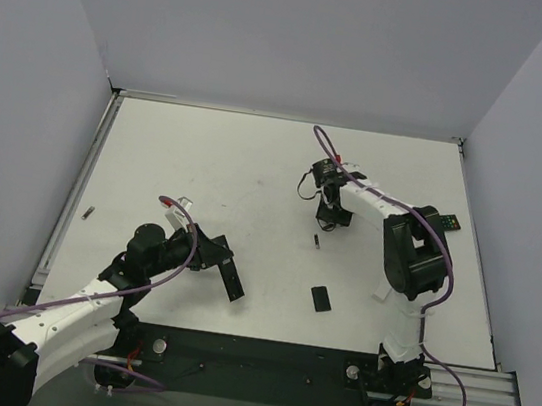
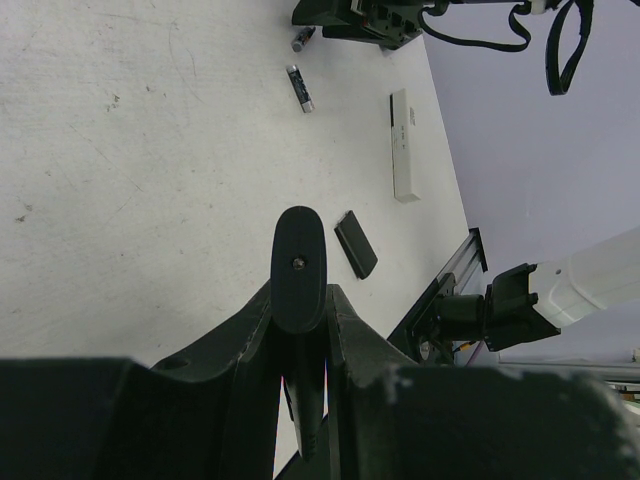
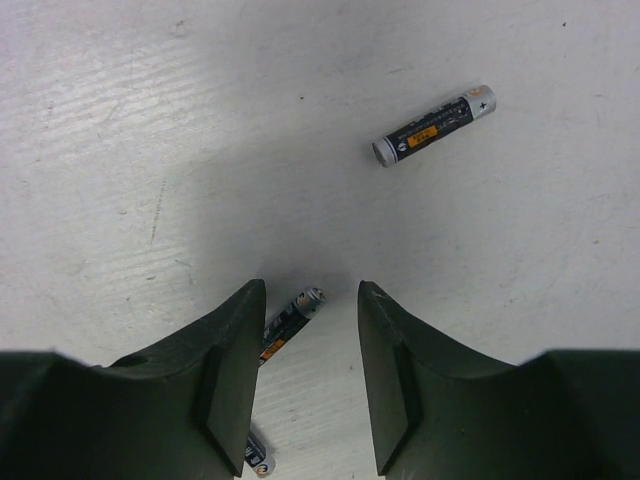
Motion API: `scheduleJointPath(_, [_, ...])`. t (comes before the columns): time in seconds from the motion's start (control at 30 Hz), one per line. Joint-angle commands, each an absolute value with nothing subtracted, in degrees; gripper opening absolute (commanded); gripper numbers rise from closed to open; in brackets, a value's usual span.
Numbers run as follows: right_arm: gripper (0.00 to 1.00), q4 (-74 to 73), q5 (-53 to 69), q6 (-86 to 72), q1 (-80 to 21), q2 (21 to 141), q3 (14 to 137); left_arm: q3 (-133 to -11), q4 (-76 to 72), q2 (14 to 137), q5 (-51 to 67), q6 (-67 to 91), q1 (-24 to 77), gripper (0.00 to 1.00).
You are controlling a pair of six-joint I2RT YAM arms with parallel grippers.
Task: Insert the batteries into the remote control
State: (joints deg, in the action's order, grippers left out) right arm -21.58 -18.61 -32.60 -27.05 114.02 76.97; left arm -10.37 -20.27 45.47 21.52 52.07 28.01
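My left gripper [image 1: 215, 256] [image 2: 300, 298] is shut on a black remote control [image 1: 233, 281] [image 2: 299, 262], which sticks out past the fingertips above the table. My right gripper [image 1: 330, 217] [image 3: 310, 292] stands open, low over the table at mid right. One of the batteries [image 3: 292, 322] lies on the table between its fingers, close against the left finger and partly hidden by it. Another battery [image 3: 434, 125] [image 1: 317, 240] [image 2: 300, 88] lies loose just beyond the fingers.
A black battery cover [image 1: 320, 299] [image 2: 356, 244] lies near the front edge. A white remote [image 2: 403, 145] lies by the right arm's base. A dark remote [image 1: 453, 222] sits at the far right, and a small dark stick [image 1: 88, 211] lies at the table's left edge.
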Motion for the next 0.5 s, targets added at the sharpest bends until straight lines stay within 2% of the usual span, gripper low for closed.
scheduleJointPath(0.0, [0.38, -27.1, -17.7, -36.7, -26.1, 112.9, 78.0, -12.2, -23.3, 44.8, 22.8, 52.3, 27.7, 0.00])
scheduleJointPath(0.47, [0.30, -27.3, -10.5, -44.3, -24.9, 113.9, 76.2, -12.1, -23.2, 44.6, 22.5, 52.9, 27.7, 0.00])
